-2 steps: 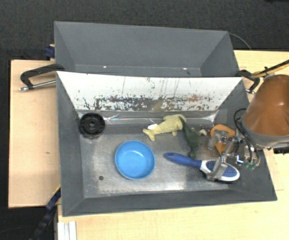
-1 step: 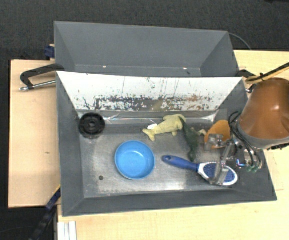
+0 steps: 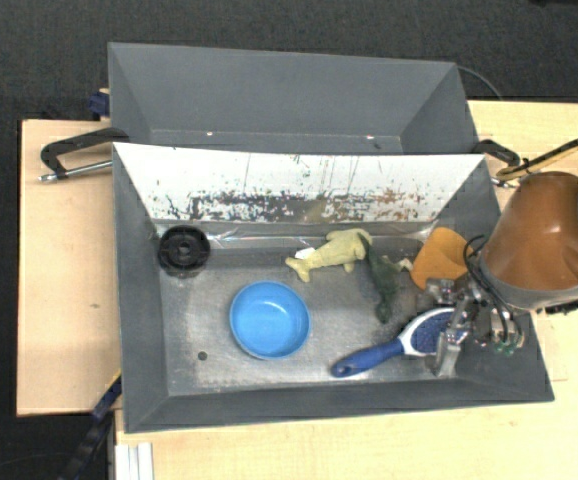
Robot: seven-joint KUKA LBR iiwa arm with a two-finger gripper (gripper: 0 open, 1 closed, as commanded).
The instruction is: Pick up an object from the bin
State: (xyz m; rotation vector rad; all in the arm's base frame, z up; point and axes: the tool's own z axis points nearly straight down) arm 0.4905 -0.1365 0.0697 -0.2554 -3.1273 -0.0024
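The gripper point(image 3: 451, 336) is hanging low at about 4 o'clock on the floor of the grey bin point(image 3: 139, 308), right against the round white-rimmed head of a blue brush point(image 3: 394, 349). How wide it is standing cannot be told: its tip is showing as a tangle of metal parts and wires, and whether the brush head is sitting inside it or just beside it is not clear. The brush is lying flat, its handle pointing away from the gripper toward 8 o'clock and ending near the front wall at about 6 o'clock of the bin.

The arm's orange cover point(image 3: 537, 236) is looming over the right wall at 3 o'clock. An orange thing point(image 3: 439, 256) at 2 o'clock is showing partly, its shape hard to make out.

A dark green toy animal point(image 3: 383, 286) is lying just at 10 o'clock from the brush head. A pale yellow toy animal point(image 3: 331, 253) is resting near the back wall at 12 o'clock. A blue bowl point(image 3: 269, 320) is sitting upright at 7 o'clock, well apart from the gripper, and a black round cap point(image 3: 183, 249) is lying at 10 o'clock.
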